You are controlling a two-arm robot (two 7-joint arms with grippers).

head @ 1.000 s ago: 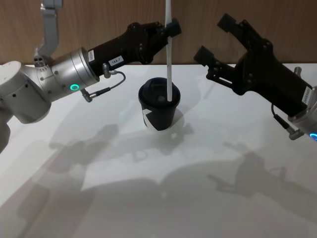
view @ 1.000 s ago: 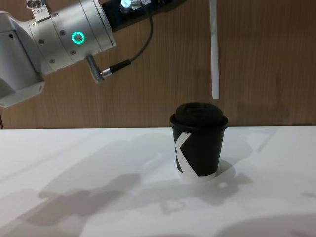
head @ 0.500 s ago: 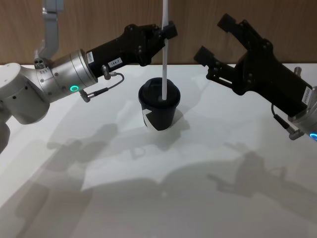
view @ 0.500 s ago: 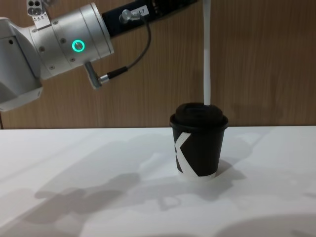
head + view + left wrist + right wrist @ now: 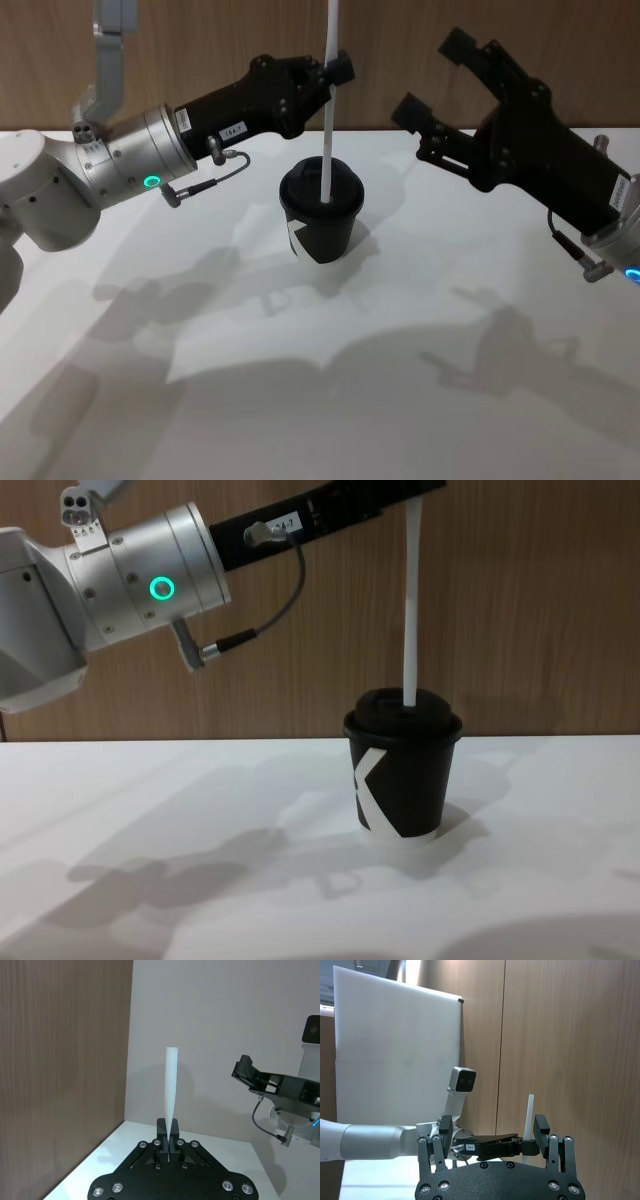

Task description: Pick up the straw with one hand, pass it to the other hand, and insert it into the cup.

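Thin straight white drinking straw (image 5: 328,120) stands near-vertical over the small black paper cup with domed black lid and white angular mark (image 5: 321,222). Its lower end meets the lid top (image 5: 404,702); from the chest view the tip seems to sit at or just inside the lid opening, though how deep it reaches cannot be told. The upright hold looks deliberate: it lines the straw's axis with the hole, so a straight downward push should seat it.

Cup sits upright on the white table (image 5: 400,380), roughly central between the two arms, white bottom rim on the surface.

Left gripper (image 5: 335,72), long, black and two-fingered, with a small white number label, on a silver cylindrical arm with a green ring light, reaches in above and behind the cup. Its fingers are pinched together on the straw's upper part; in the left wrist view (image 5: 169,1136) the straw rises from between the closed tips. Grasp is high, leaving the lower length free to enter the lid.

Right gripper (image 5: 432,75), black, hovers to the right of the cup, well apart from straw and cup, its jaws spread wide and holding nothing. The right wrist view (image 5: 492,1132) confirms the wide gap.

Judgement: insertion in hand, not yet finished.
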